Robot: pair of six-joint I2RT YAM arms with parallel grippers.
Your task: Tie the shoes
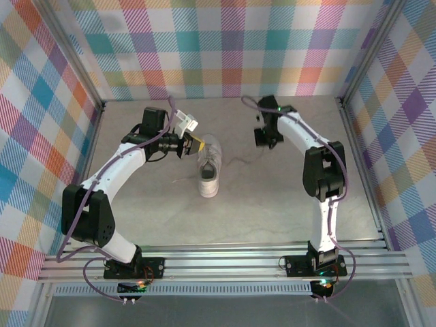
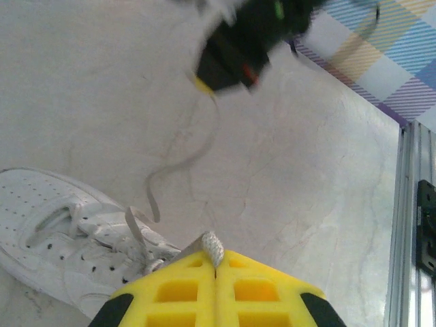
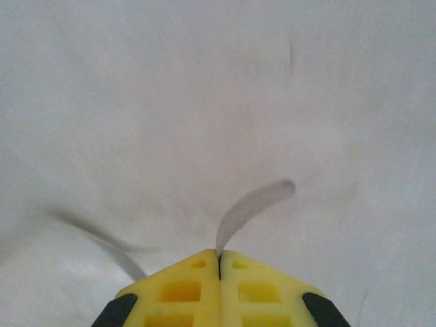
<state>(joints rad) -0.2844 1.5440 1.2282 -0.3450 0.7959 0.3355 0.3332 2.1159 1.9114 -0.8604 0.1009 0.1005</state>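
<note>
Plaid walls (image 1: 218, 41) ring your grey bench (image 1: 272, 204); the sneaker (image 1: 208, 170) sits mid-frame in the top view. Your left pincer (image 2: 216, 267) is clamped on a lace (image 2: 213, 246), just at the sneaker's upper left. Your right pincer (image 3: 219, 260), to the sneaker's upper right and apart from it, is closed on the other lace (image 3: 248, 208), whose free tip curls out past the fingertips.
</note>
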